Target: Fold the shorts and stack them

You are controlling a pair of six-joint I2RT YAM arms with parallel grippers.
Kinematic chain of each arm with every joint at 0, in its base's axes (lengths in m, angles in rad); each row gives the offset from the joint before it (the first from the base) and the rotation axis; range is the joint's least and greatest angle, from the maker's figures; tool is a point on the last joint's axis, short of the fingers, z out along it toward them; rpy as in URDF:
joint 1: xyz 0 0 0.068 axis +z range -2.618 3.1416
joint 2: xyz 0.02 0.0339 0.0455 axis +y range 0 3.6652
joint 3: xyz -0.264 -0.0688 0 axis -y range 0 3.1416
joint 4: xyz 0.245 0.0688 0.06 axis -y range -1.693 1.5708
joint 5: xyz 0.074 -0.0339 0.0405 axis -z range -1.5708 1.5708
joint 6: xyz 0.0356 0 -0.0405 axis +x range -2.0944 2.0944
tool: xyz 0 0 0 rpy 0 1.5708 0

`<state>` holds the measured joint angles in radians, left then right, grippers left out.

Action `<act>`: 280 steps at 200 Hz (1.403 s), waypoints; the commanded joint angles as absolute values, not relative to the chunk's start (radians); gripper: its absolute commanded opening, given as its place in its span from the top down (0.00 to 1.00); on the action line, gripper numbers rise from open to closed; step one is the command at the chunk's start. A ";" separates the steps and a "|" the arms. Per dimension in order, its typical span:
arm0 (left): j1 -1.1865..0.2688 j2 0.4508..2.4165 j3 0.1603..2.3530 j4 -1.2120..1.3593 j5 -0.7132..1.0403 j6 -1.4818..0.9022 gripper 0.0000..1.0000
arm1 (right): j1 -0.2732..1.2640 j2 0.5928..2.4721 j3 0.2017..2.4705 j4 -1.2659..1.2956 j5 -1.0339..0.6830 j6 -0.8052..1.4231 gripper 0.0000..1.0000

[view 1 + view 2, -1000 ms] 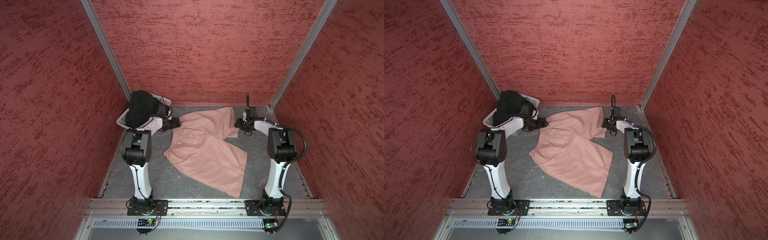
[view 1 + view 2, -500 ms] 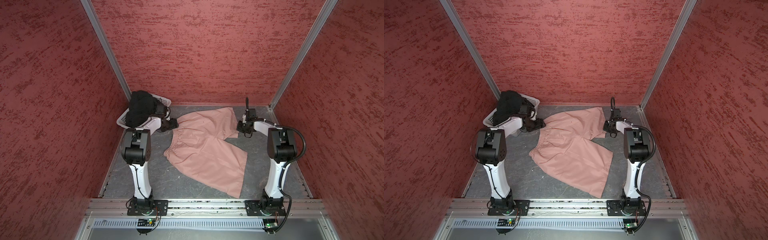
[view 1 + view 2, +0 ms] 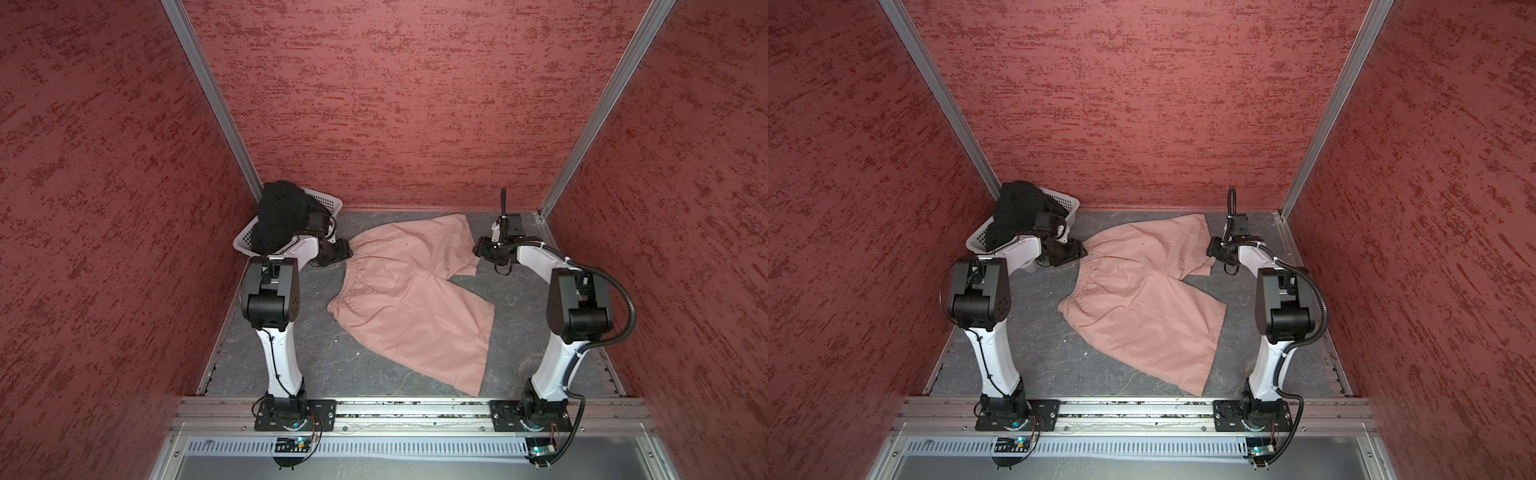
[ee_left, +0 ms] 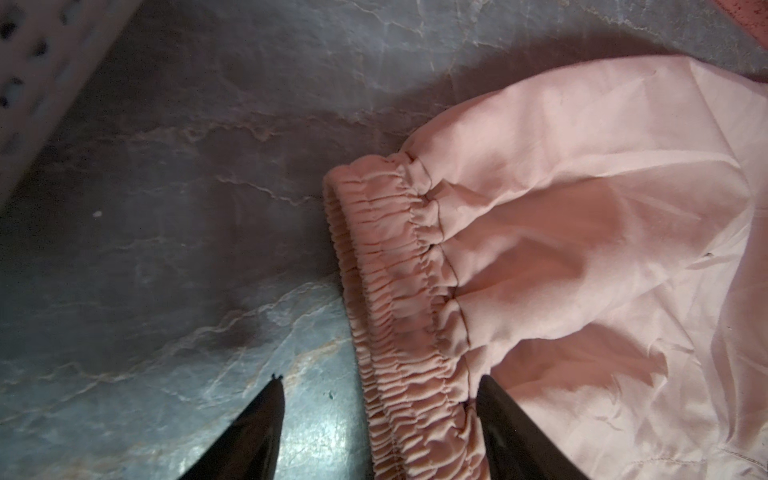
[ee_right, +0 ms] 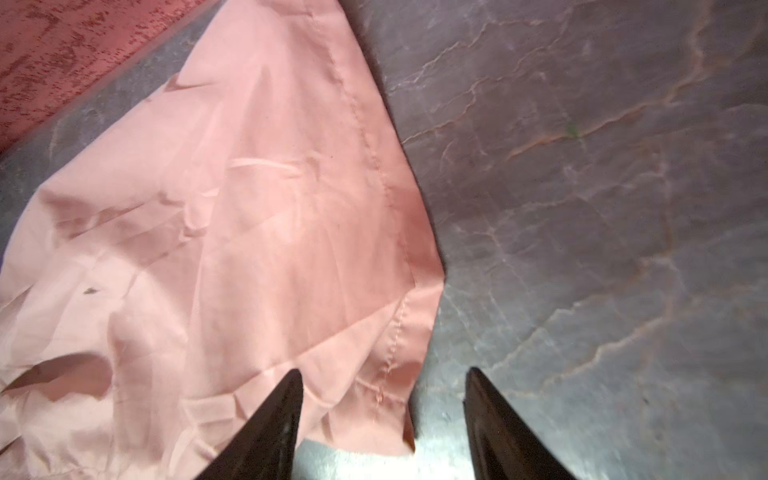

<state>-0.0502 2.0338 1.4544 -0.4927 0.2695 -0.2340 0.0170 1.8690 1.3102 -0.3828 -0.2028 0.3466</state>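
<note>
The dusty-pink shorts lie spread flat on the grey tabletop, with the waistband toward the left arm. The black shorts are heaped in the white perforated basket at the far left corner. The left gripper is open, its jaws straddling the elastic waistband. The right gripper is open, astride a leg-hem corner.
</note>
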 commanded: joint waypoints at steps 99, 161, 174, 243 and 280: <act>-0.060 2.053 1.492 -0.460 0.336 -0.198 0.19 | 0.039 1.954 1.200 -0.267 -0.267 0.377 0.45; -0.063 2.077 1.500 -0.453 0.349 -0.198 0.27 | 0.040 1.976 1.218 -0.276 -0.232 0.378 0.99; -0.062 2.084 1.500 -0.453 0.352 -0.194 0.34 | 0.039 1.949 1.220 -0.303 -0.213 0.363 1.00; -0.028 2.097 1.500 -0.472 0.362 -0.220 0.60 | 0.037 1.711 1.206 -0.407 -0.133 0.314 1.00; -0.020 2.102 1.508 -0.487 0.357 -0.219 0.60 | 0.027 1.734 1.145 -0.482 -0.114 0.329 1.00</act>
<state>-0.0269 2.0769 1.4849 -0.4698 0.3553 -0.2131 0.0345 1.7065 1.2003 -0.3965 -0.1555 0.3325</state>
